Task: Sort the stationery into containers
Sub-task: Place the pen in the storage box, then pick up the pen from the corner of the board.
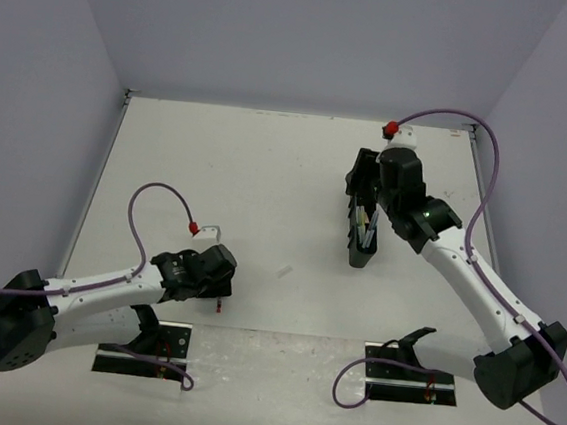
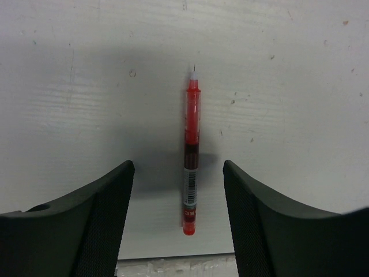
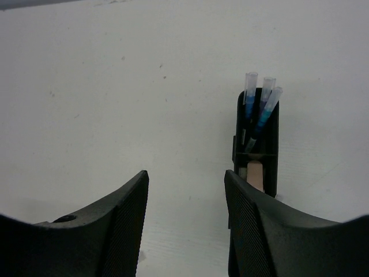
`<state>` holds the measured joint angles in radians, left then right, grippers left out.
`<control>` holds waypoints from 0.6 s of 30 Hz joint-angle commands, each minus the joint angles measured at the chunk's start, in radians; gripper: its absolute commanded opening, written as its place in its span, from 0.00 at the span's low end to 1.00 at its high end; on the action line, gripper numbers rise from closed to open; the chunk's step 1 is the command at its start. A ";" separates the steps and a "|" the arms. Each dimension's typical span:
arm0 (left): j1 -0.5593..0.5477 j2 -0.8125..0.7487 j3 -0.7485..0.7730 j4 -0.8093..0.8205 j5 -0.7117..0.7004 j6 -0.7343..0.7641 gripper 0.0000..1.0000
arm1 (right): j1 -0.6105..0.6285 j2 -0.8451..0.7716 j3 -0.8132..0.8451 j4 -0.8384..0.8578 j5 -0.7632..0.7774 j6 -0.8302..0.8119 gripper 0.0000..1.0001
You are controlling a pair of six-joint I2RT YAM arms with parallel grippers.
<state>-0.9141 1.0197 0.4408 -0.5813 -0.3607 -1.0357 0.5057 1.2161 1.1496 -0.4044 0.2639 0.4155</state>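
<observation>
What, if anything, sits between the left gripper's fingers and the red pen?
Nothing visible. The red pen lies flat on the table between the left gripper's open fingers, with a gap on each side.

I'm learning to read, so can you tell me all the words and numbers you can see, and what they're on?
No text here can be read.
Red pen: a white label with barcode stripes and tiny marks below it, too small and blurred to read.
Blue pens in the black tray: no print visible.
</observation>
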 commanded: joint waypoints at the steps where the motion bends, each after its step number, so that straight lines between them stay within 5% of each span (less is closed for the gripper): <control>1: -0.062 0.023 0.015 -0.074 -0.067 -0.114 0.64 | 0.048 -0.040 0.033 -0.086 -0.025 0.008 0.56; 5: -0.084 0.071 0.022 -0.078 -0.081 -0.130 0.59 | 0.052 -0.072 0.021 -0.088 -0.046 0.017 0.54; 7: -0.085 0.102 0.027 -0.077 -0.084 -0.132 0.44 | 0.053 -0.084 0.016 -0.093 -0.077 0.023 0.54; 13: -0.111 0.198 0.038 -0.070 -0.075 -0.136 0.38 | 0.069 -0.141 -0.060 -0.043 -0.236 0.071 0.55; 18: -0.132 0.241 0.032 -0.049 -0.052 -0.136 0.08 | 0.134 -0.155 -0.074 -0.084 -0.169 0.108 0.56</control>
<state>-1.0246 1.1971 0.5133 -0.6143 -0.4699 -1.1314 0.5852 1.0798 1.0842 -0.4737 0.0778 0.4789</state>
